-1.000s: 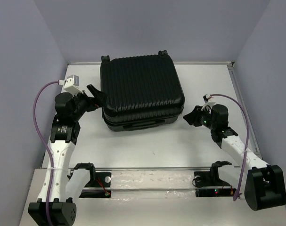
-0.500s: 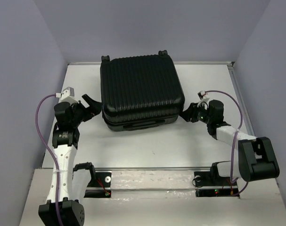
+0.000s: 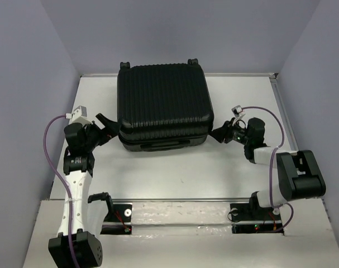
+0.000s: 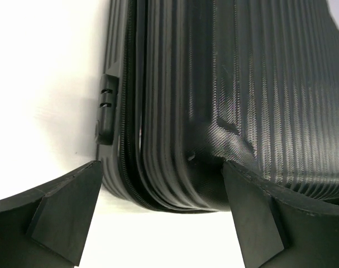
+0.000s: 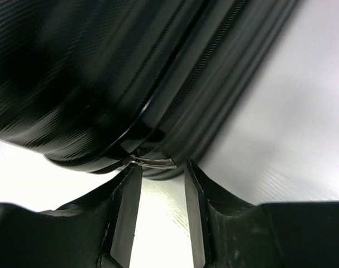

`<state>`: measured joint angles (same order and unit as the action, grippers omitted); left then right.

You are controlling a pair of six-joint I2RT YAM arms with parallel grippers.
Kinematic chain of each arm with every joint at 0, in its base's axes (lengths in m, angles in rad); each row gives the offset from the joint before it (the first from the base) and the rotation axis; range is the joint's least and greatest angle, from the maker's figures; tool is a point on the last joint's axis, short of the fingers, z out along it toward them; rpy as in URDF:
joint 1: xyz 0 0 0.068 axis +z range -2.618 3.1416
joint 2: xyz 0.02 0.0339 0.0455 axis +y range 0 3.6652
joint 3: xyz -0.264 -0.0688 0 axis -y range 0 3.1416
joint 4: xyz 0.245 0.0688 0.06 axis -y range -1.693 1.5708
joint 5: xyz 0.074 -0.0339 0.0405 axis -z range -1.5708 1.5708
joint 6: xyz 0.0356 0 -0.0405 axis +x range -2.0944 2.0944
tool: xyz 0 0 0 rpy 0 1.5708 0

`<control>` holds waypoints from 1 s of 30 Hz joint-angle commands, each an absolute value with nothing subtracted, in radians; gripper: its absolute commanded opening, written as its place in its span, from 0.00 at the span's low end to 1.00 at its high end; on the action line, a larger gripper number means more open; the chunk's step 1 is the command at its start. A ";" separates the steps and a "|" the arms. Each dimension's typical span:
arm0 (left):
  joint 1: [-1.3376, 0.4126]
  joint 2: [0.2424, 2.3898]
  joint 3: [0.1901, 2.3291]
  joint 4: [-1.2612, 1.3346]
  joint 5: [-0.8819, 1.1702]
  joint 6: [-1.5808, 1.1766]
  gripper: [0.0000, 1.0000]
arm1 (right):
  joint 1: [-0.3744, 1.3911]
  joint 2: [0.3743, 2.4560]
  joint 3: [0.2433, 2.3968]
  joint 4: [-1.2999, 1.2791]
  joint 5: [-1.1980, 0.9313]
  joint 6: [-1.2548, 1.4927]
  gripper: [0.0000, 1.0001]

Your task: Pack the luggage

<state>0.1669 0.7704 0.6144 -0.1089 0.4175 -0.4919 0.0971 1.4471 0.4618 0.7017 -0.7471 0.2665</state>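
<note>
The luggage (image 3: pixel 161 103) is a black ribbed hard-shell suitcase lying flat and closed at the back middle of the white table. My left gripper (image 3: pixel 106 129) is wide open at its near-left corner, and in the left wrist view that corner (image 4: pixel 214 111) sits between the spread fingers (image 4: pixel 68 212) without touching them. The combination lock (image 4: pixel 106 106) shows on the side seam. My right gripper (image 3: pixel 216 135) is at the near-right corner. In the right wrist view its jaws (image 5: pixel 162 170) stand narrowly apart, with a metal zipper pull (image 5: pixel 155 163) lying just across their tips.
A metal rail (image 3: pixel 180 201) runs along the table's near edge between the arm bases. Grey walls close in the table on the left, back and right. Purple cables (image 3: pixel 49 151) loop beside both arms.
The right arm has folded in and brought its gripper up to the suitcase's near-right corner. The left gripper has dropped lower at the near-left corner. The suitcase has shifted slightly left.
</note>
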 commanded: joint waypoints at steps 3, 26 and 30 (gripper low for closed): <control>0.176 0.824 0.548 0.023 0.540 -0.581 0.99 | 0.104 1.442 0.485 0.930 -0.920 0.319 0.43; 0.050 0.440 0.545 -0.187 0.486 -0.603 0.35 | 0.222 1.471 0.454 0.967 -0.654 0.356 0.07; -0.114 0.437 0.445 -0.122 0.421 -0.687 0.40 | 0.247 1.387 0.384 0.910 -0.510 0.377 0.07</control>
